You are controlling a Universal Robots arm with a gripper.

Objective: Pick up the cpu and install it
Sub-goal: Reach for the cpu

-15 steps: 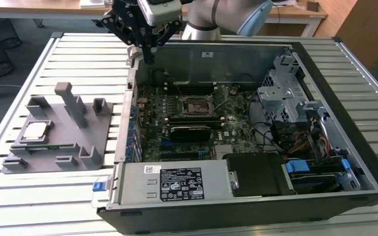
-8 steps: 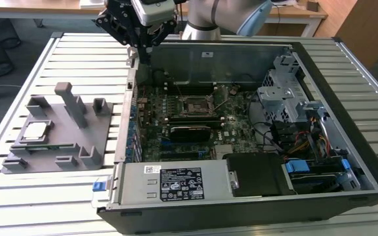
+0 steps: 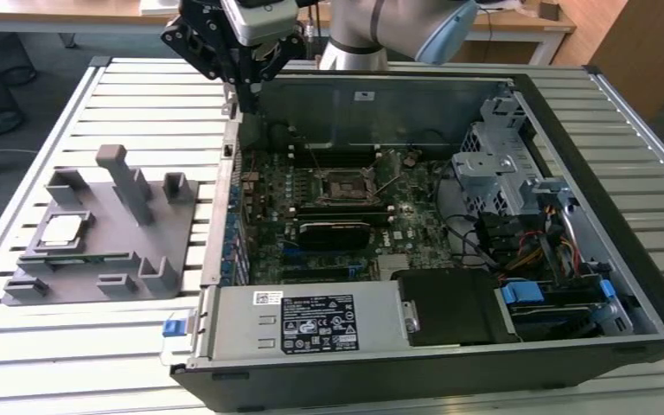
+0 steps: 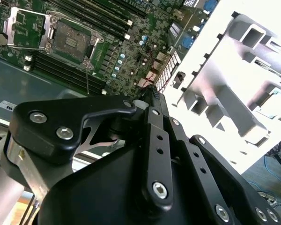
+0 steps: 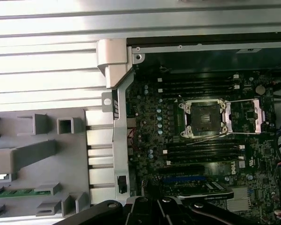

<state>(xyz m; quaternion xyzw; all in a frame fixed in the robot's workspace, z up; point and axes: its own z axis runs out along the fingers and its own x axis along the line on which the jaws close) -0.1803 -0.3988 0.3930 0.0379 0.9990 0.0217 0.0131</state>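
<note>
Cpu [image 3: 61, 229]: lies flat, pale metal top up, in a shallow seat of the grey fixture [image 3: 118, 238], toward the exterior view's left. Rests well apart from the gripper [image 3: 243, 97], off to the exterior view's left of it and nearer the camera.

Gripper: hangs high over the far corner of the open case [image 3: 424, 376], above the case wall that faces the fixture. Points down. Narrow, fingers drawn together at the tips, holds nothing. Same of the gripper [image 4: 149, 93] in the second wrist view, with tips meeting over the edge between case and fixture.

Fixture: stands on the slatted bench [image 3: 79, 363], just beside the case, on the exterior view's left. Carries a green memory stick [image 5: 23, 191] in a slot, seen in the first wrist view.

Socket [image 3: 341, 186]: sits near the middle of the green board [image 3: 269, 207] inside the case. Frame of the socket [image 5: 203, 119] stands open in the first wrist view, with its metal plate [image 5: 247, 115] swung back beside it. Lies across the case wall from the cpu.
</note>
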